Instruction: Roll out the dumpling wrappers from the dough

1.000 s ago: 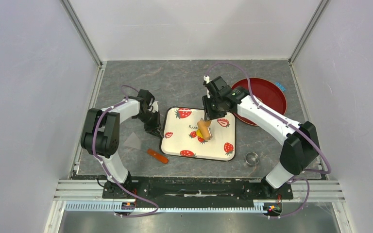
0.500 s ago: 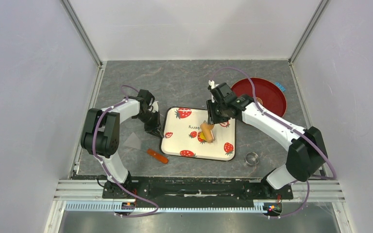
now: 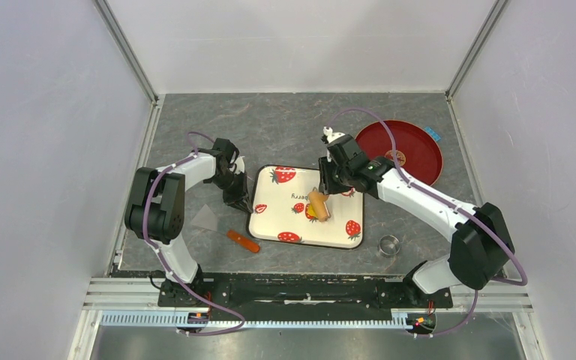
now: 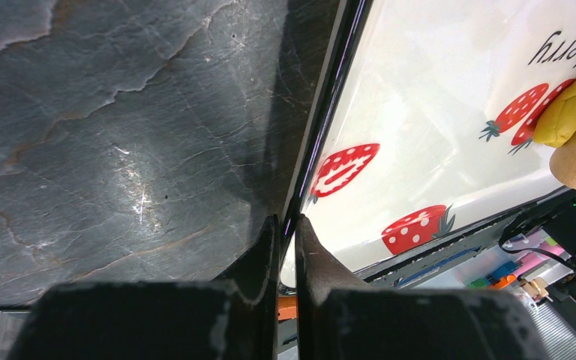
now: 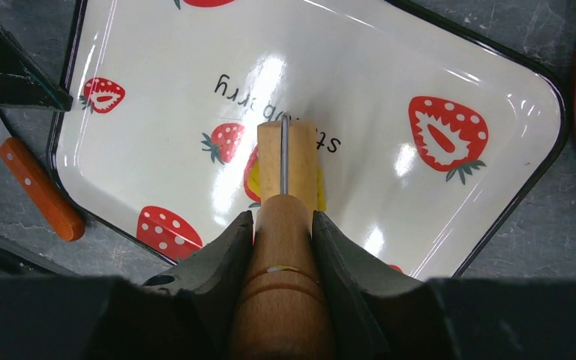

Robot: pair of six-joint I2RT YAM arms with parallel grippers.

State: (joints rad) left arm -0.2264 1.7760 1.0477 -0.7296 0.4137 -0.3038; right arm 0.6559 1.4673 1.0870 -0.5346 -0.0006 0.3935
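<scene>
On the tray (image 5: 157,90), right end effector (image 5: 283,225) holds the roller (image 5: 289,161) atop dough (image 4: 566,112).

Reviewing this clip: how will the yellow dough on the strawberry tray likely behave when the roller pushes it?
The dough looks soft and lumpy beside the roller, so it probably flattens and spreads rather than slides. It may stick to the glossy tray. Being small, it is likely light.

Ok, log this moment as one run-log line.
left gripper: shut on tray rim | right gripper: shut on wooden roller | roller head: on dough | dough: yellow, mid-tray
</scene>
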